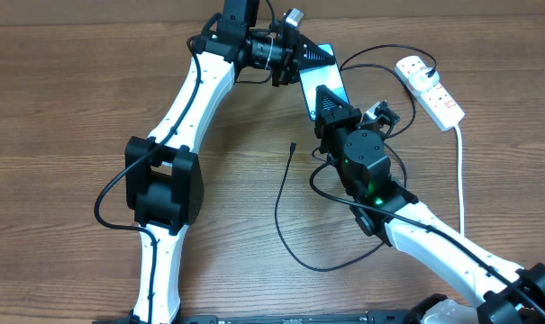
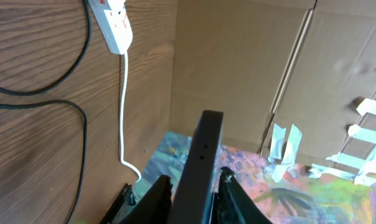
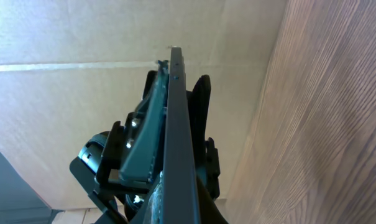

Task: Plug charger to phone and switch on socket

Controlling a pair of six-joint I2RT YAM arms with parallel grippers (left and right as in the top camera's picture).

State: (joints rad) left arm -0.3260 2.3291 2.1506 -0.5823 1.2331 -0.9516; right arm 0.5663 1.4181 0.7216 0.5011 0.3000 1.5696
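Note:
The phone (image 1: 322, 83), cyan screen up, is off the table between both grippers at the back centre. My left gripper (image 1: 308, 61) is part open around its far end; in the left wrist view the phone's dark edge (image 2: 203, 149) stands between the fingers (image 2: 195, 182). My right gripper (image 1: 331, 101) is shut on its near end; the right wrist view shows the phone edge-on (image 3: 175, 112) between the fingers (image 3: 175, 202). The charger cable (image 1: 280, 207) lies loose on the table, its tiny connector (image 1: 292, 144) just left of the right gripper. The white socket (image 1: 430, 88) lies at the back right.
The socket's thick white cord (image 1: 460, 171) runs down the right side toward the front. The black cable loops under the right arm and arcs back toward the socket (image 2: 113, 22). A cardboard wall (image 3: 100, 37) stands behind the table.

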